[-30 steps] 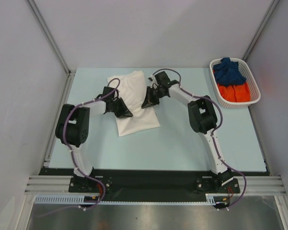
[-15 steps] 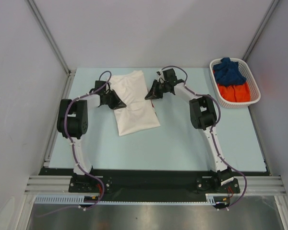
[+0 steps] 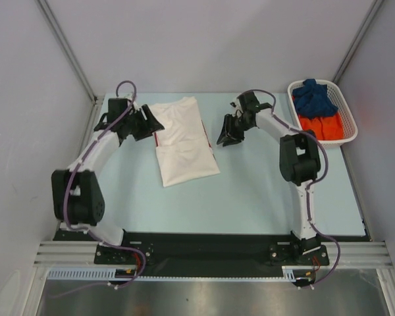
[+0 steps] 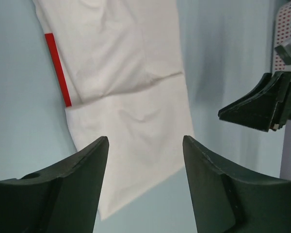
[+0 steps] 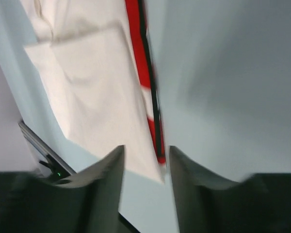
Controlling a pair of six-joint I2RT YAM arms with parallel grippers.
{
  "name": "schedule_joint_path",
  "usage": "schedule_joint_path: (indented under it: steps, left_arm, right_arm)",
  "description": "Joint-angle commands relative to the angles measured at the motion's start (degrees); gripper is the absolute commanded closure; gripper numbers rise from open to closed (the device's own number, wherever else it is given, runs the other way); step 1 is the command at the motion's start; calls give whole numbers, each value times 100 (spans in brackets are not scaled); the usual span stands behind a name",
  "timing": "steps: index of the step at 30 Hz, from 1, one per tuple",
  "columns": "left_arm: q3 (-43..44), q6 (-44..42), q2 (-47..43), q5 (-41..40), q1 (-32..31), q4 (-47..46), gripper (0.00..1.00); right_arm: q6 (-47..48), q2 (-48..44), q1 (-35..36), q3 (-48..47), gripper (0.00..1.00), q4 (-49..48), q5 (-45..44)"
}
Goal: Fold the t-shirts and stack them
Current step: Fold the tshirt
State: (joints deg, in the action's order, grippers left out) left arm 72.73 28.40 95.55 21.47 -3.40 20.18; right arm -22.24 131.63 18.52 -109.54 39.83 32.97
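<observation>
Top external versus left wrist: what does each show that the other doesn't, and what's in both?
Only top external: the dark blue shirt and orange shirt piled in the white basket, plus both arms whole. Only left wrist: the gap between the left hand's fingers, open with nothing in it. Both: the folded white t-shirt lying on the table, a red strip along one edge, and the right hand beside it, clear of the cloth.

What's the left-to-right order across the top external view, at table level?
In order: left gripper → white t-shirt → right gripper → white basket, which holds the dark blue t-shirt and orange t-shirt.
</observation>
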Motion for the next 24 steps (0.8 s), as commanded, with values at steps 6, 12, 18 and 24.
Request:
schedule_joint_path:
  steps: [6, 12, 18, 24]
  left_arm:
    - [-2768, 735, -2572, -65, -143, 434, 22]
    - [-4230, 1668, -3253, 147, -205, -277, 19]
    - [-4478, 2098, -2832, 155, -398, -814, 19]
    - [-4592, 2670, -2375, -47, -477, -1297, 21]
  right_arm:
    - [326, -1790, 20, 2646, 35, -608, 639]
    - [256, -1905, 37, 3245, 32, -1012, 877]
    - [45, -1755, 107, 3500, 37, -1302, 1000]
    - [-175, -1553, 160, 3553, 40, -1566, 1009]
